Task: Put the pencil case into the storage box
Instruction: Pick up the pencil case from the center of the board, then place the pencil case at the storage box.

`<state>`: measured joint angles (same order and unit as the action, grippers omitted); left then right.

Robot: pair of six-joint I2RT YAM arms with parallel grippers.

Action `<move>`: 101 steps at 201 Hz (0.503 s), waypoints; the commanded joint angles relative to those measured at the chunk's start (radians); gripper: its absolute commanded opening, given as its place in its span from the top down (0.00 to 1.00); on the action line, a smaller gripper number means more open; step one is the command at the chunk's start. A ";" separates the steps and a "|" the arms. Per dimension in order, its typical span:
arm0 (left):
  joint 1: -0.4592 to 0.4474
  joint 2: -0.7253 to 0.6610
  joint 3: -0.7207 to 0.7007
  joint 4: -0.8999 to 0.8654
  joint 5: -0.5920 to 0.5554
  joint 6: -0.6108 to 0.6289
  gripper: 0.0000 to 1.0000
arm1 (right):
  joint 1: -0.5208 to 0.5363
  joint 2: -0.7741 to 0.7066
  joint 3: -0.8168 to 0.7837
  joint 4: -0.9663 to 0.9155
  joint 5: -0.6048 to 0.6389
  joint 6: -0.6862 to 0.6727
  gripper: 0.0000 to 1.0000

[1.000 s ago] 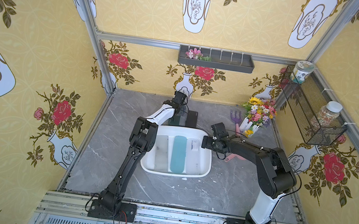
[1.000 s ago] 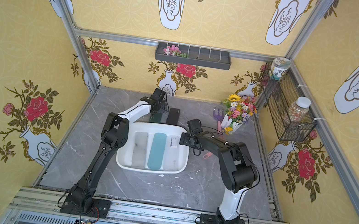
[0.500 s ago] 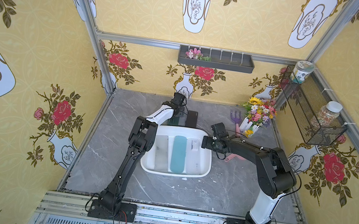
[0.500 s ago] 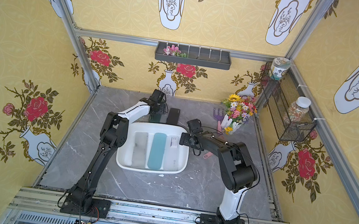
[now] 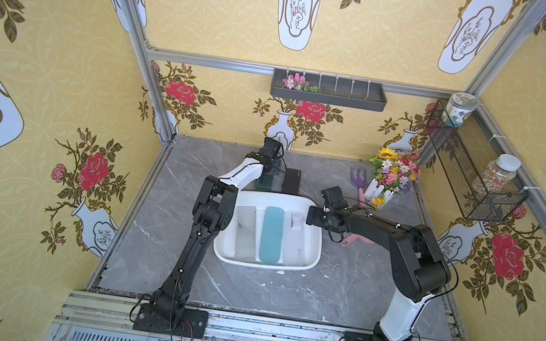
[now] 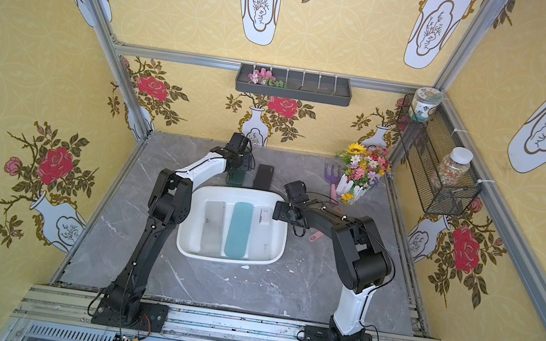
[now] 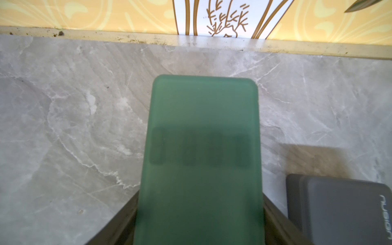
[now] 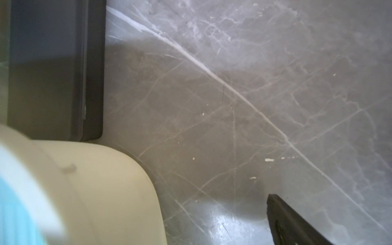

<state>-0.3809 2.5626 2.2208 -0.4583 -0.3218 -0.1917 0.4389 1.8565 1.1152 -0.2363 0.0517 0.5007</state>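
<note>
Where the left gripper (image 7: 199, 216) stands: beyond the far rim of the storage box (image 5: 264, 265), jaws clamped across the width of the green pencil case (image 7: 203, 148), which is not yet in the box; that hold looks meant for lifting it over the rim.
dark grey case (image 5: 291, 180): on the table just beside the green one, ungripped.
storage box: three cases lie parallel inside, a teal case (image 5: 272, 233) in the middle, so little floor is spare.
right gripper (image 5: 311, 216): jaws wide and empty at the right rim, perhaps to steady it.
</note>
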 commanded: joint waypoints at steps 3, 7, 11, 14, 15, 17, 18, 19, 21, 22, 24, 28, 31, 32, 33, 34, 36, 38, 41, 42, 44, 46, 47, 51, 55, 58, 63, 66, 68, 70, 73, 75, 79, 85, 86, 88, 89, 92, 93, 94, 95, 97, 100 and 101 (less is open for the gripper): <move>-0.001 -0.023 -0.005 0.026 0.000 0.011 0.37 | 0.001 0.001 0.000 0.009 0.009 0.000 0.03; -0.001 -0.025 -0.004 0.027 -0.002 0.011 0.37 | 0.001 0.002 0.000 0.009 0.009 -0.001 0.03; -0.001 -0.029 -0.004 0.026 -0.002 0.012 0.37 | 0.001 0.001 0.000 0.009 0.009 0.000 0.03; 0.000 -0.030 -0.004 0.026 -0.003 0.012 0.37 | 0.001 0.001 -0.001 0.009 0.009 0.000 0.03; -0.001 -0.031 -0.004 0.026 -0.002 0.012 0.37 | 0.001 0.001 0.000 0.009 0.009 0.000 0.03; -0.001 -0.033 -0.003 0.026 -0.002 0.013 0.37 | 0.001 0.001 0.000 0.009 0.009 0.000 0.03; -0.001 -0.035 -0.004 0.027 -0.002 0.013 0.37 | 0.001 0.001 0.000 0.009 0.009 0.000 0.03; -0.001 -0.035 -0.004 0.026 -0.003 0.014 0.37 | 0.001 0.000 0.000 0.008 0.008 0.000 0.03; -0.001 -0.036 -0.003 0.026 -0.003 0.015 0.37 | 0.001 0.000 0.000 0.008 0.009 0.000 0.03; -0.001 -0.037 -0.003 0.025 -0.003 0.015 0.37 | 0.001 0.000 0.000 0.008 0.009 0.000 0.03; -0.002 -0.038 -0.003 0.025 -0.004 0.015 0.37 | 0.001 0.000 0.001 0.008 0.010 0.000 0.03; -0.001 -0.042 -0.003 0.024 -0.005 0.015 0.37 | 0.001 0.001 0.001 0.009 0.011 0.001 0.03; 0.000 -0.043 -0.002 0.024 -0.006 0.017 0.37 | 0.001 0.000 0.002 0.008 0.011 0.000 0.03; -0.001 -0.044 -0.002 0.024 -0.006 0.017 0.37 | 0.001 0.000 0.002 0.008 0.011 0.000 0.03; -0.001 -0.045 -0.003 0.024 -0.006 0.018 0.37 | 0.001 -0.001 0.002 0.007 0.010 0.000 0.03; -0.001 -0.046 -0.002 0.024 -0.006 0.018 0.37 | 0.001 -0.002 0.003 0.007 0.010 0.000 0.03; -0.001 -0.048 -0.001 0.023 -0.007 0.019 0.37 | 0.001 -0.002 0.002 0.007 0.010 0.000 0.03; -0.001 -0.049 0.001 0.023 -0.007 0.020 0.37 | 0.001 -0.002 0.002 0.007 0.010 0.000 0.03; -0.001 -0.051 0.001 0.023 -0.008 0.020 0.37 | 0.002 -0.003 0.002 0.007 0.011 0.000 0.03; -0.001 -0.050 0.002 0.023 -0.008 0.020 0.37 | 0.001 -0.002 0.002 0.007 0.011 -0.001 0.03; -0.001 -0.051 0.003 0.022 -0.008 0.021 0.37 | 0.001 -0.003 0.001 0.006 0.012 -0.001 0.03; -0.001 -0.053 0.006 0.021 -0.008 0.022 0.37 | 0.001 -0.003 0.001 0.006 0.012 0.000 0.03; -0.001 -0.053 0.007 0.020 -0.009 0.023 0.37 | 0.002 -0.003 0.001 0.006 0.012 0.000 0.03; -0.001 -0.054 0.010 0.016 -0.009 0.024 0.37 | 0.001 -0.003 0.002 0.007 0.012 0.000 0.03; -0.001 -0.053 0.018 0.013 -0.010 0.026 0.37 | 0.001 -0.003 0.003 0.006 0.012 -0.001 0.03; -0.001 -0.054 0.021 0.007 -0.010 0.027 0.37 | 0.002 -0.003 0.002 0.005 0.013 0.000 0.03; -0.001 -0.053 0.029 0.001 -0.012 0.028 0.37 | 0.001 -0.005 0.004 0.004 0.012 0.000 0.03; -0.001 -0.054 0.032 -0.003 -0.012 0.029 0.37 | 0.004 -0.004 0.004 0.003 0.012 0.000 0.03; -0.001 -0.056 0.034 -0.005 -0.013 0.030 0.37 | 0.002 -0.004 0.003 0.003 0.012 0.000 0.03; -0.001 -0.055 0.037 -0.006 -0.013 0.031 0.37 | 0.002 -0.005 0.003 0.003 0.013 -0.001 0.03; -0.001 -0.057 0.039 -0.009 -0.013 0.031 0.37 | 0.001 -0.006 0.004 0.003 0.013 0.000 0.03; -0.001 -0.059 0.039 -0.011 -0.013 0.031 0.37 | 0.001 -0.006 0.003 0.003 0.012 -0.001 0.03; -0.001 -0.062 0.039 -0.011 -0.013 0.031 0.37 | 0.001 -0.006 0.003 0.003 0.014 0.000 0.03; -0.001 -0.068 0.038 -0.011 -0.012 0.032 0.37 | 0.001 -0.008 0.002 0.002 0.014 -0.001 0.03; -0.001 -0.070 0.038 -0.012 -0.012 0.032 0.37 | 0.001 -0.009 0.002 0.002 0.014 -0.001 0.03; -0.001 -0.071 0.037 -0.012 -0.013 0.032 0.37 | 0.001 -0.009 0.002 0.002 0.015 -0.001 0.03; 0.000 -0.072 0.036 -0.012 -0.013 0.032 0.37 | 0.001 -0.009 0.002 0.002 0.015 -0.001 0.03; -0.001 -0.075 0.035 -0.013 -0.013 0.032 0.37 | 0.001 -0.010 0.001 0.002 0.016 0.000 0.03; -0.001 -0.077 0.034 -0.013 -0.013 0.032 0.37 | 0.001 -0.010 0.000 0.002 0.015 0.001 0.03; -0.001 -0.079 0.034 -0.015 -0.013 0.032 0.37 | 0.001 -0.011 0.000 0.002 0.015 0.000 0.03; -0.001 -0.080 0.034 -0.014 -0.013 0.032 0.37 | 0.001 -0.011 0.000 0.002 0.014 0.000 0.03; -0.001 -0.082 0.033 -0.015 -0.013 0.032 0.37 | 0.001 -0.011 0.001 0.000 0.015 -0.001 0.03; -0.001 -0.084 0.033 -0.018 -0.013 0.032 0.37 | 0.001 -0.012 -0.001 0.000 0.015 0.000 0.03; -0.001 -0.085 0.033 -0.019 -0.013 0.032 0.37 | 0.001 -0.012 -0.001 0.000 0.016 0.000 0.03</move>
<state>-0.3809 2.4969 2.2513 -0.4702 -0.3267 -0.1665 0.4389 1.8557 1.1152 -0.2390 0.0555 0.5003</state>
